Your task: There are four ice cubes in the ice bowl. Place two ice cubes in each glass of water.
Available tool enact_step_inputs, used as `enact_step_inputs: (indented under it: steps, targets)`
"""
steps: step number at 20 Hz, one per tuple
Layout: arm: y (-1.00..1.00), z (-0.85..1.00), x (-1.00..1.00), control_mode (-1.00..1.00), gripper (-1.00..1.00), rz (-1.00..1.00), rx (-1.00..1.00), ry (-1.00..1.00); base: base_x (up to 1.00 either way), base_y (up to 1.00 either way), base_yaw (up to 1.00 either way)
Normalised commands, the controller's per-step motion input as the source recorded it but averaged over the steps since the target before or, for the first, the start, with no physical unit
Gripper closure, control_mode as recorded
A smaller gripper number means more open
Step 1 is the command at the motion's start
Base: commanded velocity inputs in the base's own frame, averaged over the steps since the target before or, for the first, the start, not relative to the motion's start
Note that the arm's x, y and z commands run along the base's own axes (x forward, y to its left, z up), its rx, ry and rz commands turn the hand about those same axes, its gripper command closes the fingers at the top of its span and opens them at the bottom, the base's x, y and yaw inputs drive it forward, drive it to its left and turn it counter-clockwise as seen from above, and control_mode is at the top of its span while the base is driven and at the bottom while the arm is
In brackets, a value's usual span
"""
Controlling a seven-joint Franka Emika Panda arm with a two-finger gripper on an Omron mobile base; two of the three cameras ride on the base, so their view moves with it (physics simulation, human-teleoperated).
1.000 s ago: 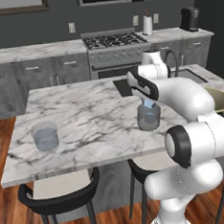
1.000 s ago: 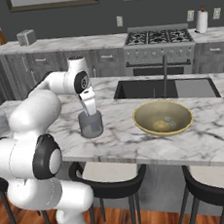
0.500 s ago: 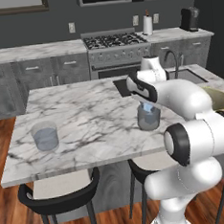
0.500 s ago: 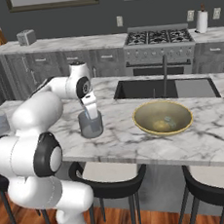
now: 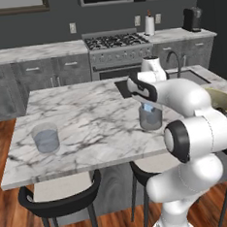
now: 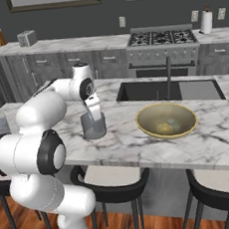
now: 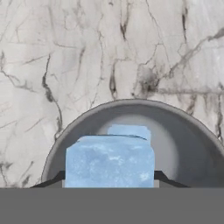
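Hovering over the near glass of water (image 7: 135,144) on the counter (image 5: 86,118), pincer (image 7: 109,186) clamping an ice cube (image 7: 109,162) above one already sunk; released off-centre, could clip the rim and skid away.

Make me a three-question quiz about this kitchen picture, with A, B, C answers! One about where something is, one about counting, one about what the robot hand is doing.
1. Where is the gripper?
A. Over the stove
B. Above the near glass
C. Inside the ice bowl

2. How many glasses stand on the counter?
A. Two
B. Four
C. Five

3. What is the gripper doing?
A. Hanging empty
B. Gripping a spoon
C. Holding an ice cube

Answers:
1 B, both base views show it right over that glass.
2 A, the near one plus the far glass.
3 C, the hand view shows a blue cube between the fingertips, above another ice cube in the glass.
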Motion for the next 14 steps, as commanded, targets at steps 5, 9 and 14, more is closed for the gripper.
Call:
enact_step_inputs:
  steps: [5,9,14]
  targets:
    - [0.00,0.00,0.10,-1.00,1.00,0.00,0.00,0.00,0.00,0.00,0.00]
    - [0.00,0.00,-0.07,-1.00,1.00,0.00,0.00,0.00,0.00,0.00,0.00]
    - [0.00,0.00,-0.14,-1.00,-1.00,0.00,0.00,0.00,0.00,0.00,0.00]
